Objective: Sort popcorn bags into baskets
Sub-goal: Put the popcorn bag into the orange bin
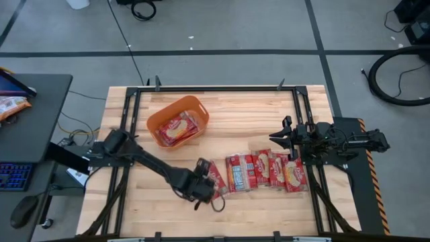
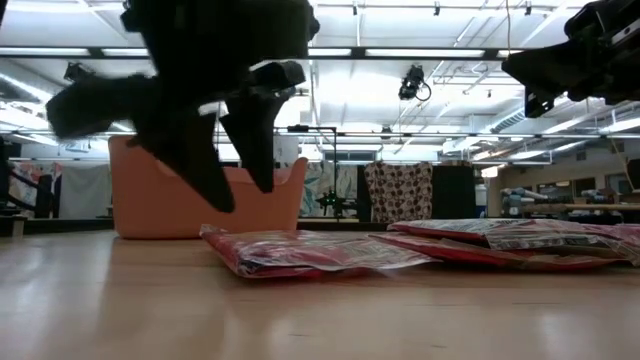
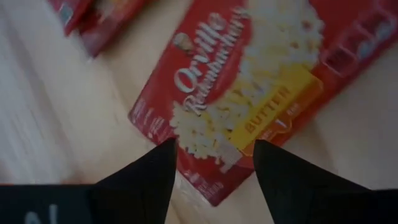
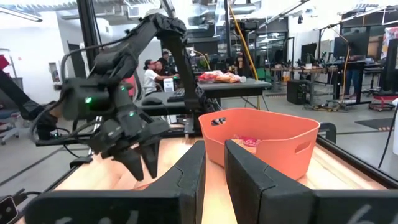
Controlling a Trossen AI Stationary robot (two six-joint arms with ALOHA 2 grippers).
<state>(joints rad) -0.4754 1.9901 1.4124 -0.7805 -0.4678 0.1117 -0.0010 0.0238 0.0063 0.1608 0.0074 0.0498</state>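
Left gripper [image 1: 213,187], dark fingers spread, above a flat glossy red packet [image 3: 249,93]; rounded orange plastic tub [image 1: 178,121]; right gripper [image 1: 281,137], fingers nearly together, empty.

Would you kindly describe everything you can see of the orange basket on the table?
The orange basket is a rectangular tub that looks like smooth plastic, with rounded corners, sloping sides and a handle slot near the rim in an end wall. It sits upright and skewed on the wooden table, on the far left part of the top, apart from the row of packets. Inside lies at least one red popcorn bag, flat on the bottom. Neither gripper touches it.
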